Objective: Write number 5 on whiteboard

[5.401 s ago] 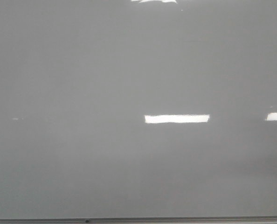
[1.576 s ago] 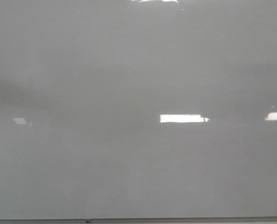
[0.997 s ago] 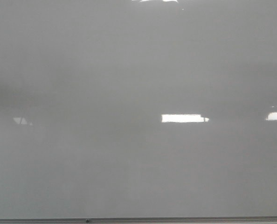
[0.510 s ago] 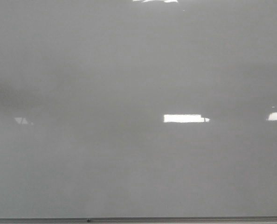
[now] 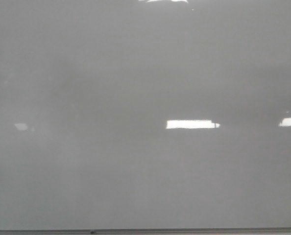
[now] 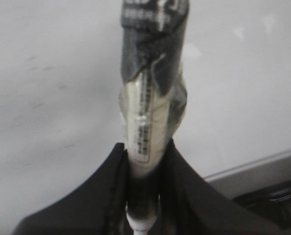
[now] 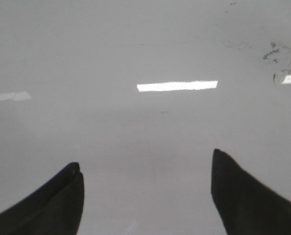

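so, the whiteboard (image 5: 135, 161) was bare in the front view, no number 5 on it yet. the left gripper (image 6: 144, 196) was clamped on a taped marker (image 6: 150, 98) (tip out of frame), the right gripper (image 7: 145, 196) gaped wide, empty. next, i'd judge: tip to board. no containers anywhere.

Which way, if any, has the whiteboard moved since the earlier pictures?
No. In the front view the whiteboard has not shifted: its edge strip and the dark dot on it sit where they did.
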`<state>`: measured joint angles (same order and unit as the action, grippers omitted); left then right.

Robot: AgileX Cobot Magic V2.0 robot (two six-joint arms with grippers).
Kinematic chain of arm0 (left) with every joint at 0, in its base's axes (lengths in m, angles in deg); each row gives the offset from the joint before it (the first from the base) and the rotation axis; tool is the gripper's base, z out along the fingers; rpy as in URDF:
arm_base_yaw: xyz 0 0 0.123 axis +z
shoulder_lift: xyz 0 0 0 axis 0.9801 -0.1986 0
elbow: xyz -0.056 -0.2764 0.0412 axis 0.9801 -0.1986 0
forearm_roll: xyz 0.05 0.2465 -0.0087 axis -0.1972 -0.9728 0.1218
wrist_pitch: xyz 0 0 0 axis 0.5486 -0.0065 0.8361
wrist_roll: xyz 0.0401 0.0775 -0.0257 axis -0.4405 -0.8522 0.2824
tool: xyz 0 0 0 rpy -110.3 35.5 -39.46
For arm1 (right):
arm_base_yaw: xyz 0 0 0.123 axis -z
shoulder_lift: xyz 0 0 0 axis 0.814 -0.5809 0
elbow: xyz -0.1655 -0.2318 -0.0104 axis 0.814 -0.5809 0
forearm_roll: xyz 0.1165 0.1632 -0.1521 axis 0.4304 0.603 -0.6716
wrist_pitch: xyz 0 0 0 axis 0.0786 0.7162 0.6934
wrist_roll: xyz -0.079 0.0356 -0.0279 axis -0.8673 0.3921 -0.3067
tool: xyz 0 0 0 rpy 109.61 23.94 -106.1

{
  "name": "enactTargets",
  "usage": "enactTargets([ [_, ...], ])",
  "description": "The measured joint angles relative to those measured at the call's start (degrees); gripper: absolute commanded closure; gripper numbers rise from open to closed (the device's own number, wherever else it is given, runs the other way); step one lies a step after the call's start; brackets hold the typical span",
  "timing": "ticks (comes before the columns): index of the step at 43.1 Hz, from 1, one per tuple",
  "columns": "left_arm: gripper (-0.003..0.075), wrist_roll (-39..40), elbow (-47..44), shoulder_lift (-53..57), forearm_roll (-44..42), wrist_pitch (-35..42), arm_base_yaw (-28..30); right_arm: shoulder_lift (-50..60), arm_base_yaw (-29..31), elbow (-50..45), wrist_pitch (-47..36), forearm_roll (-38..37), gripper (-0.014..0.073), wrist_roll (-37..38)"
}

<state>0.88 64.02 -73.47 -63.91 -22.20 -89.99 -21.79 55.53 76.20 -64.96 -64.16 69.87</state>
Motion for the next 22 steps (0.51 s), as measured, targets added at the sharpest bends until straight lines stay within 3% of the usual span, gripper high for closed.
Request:
enactTargets([
  [7, 0.069, -9.09, 2.36, 0.13, 1.74, -5.42, -12.1, 0.0, 0.0, 0.0, 0.1, 0.0, 0.0032, 0.0],
  [11, 0.0742, -18.0, 3.04, 0.15, 4.05, -7.52, -18.65, 0.0, 0.0, 0.0, 0.49, 0.0, 0.0032, 0.0],
  [15, 0.074, -26.24, 3.36, 0.15, 7.48, -10.05, -24.78, -0.12, 0.0, 0.24, 1.61, 0.0, 0.0032, 0.0],
  [22, 0.074, -32.31, 3.47, 0.15, 11.68, -11.45, -29.93, -2.59, -1.04, 2.69, 5.19, 0.34, 0.0032, -1.4],
])
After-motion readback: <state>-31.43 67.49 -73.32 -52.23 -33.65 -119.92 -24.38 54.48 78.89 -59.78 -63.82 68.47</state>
